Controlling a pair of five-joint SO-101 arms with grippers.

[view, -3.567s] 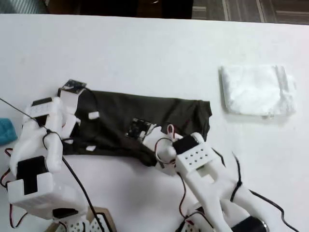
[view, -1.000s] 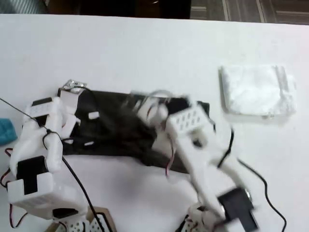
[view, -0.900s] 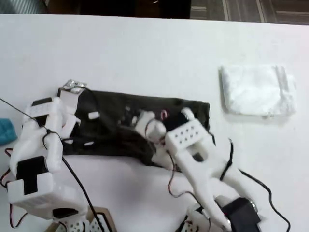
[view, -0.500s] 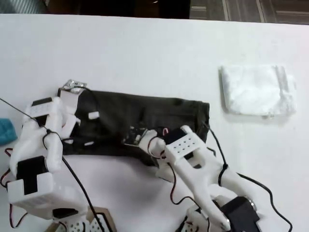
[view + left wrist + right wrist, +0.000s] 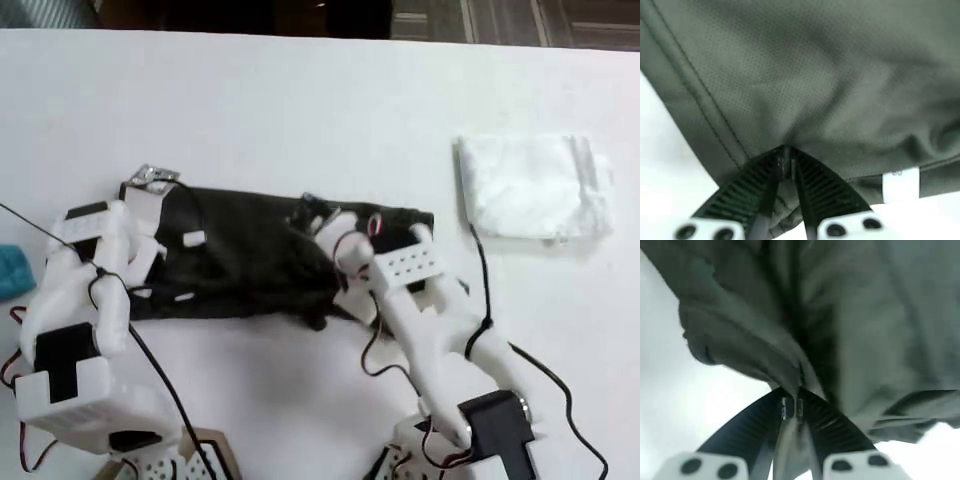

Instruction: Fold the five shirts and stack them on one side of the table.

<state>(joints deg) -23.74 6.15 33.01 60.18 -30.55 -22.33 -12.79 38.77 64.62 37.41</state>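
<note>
- Olive-black, the dark shirt (image 5: 240, 260) lies as a long band across the near-left of the white table (image 5: 300, 90). Its left end stays pinched in the left gripper (image 5: 785, 161), which has not shifted.
- Clamped on a bunched fold, the right gripper (image 5: 792, 405) has swung from the shirt's near edge to its right half, dragging cloth along. The fold looks underway.
- Far right, the folded white shirt (image 5: 533, 186) sits untouched, likely the stack's base.

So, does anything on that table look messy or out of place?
The dark shirt is rumpled: cloth is bunched up where the right claw pinches it, and its near edge bulges unevenly. The white shirt, apart from it, lies neatly folded.
</note>
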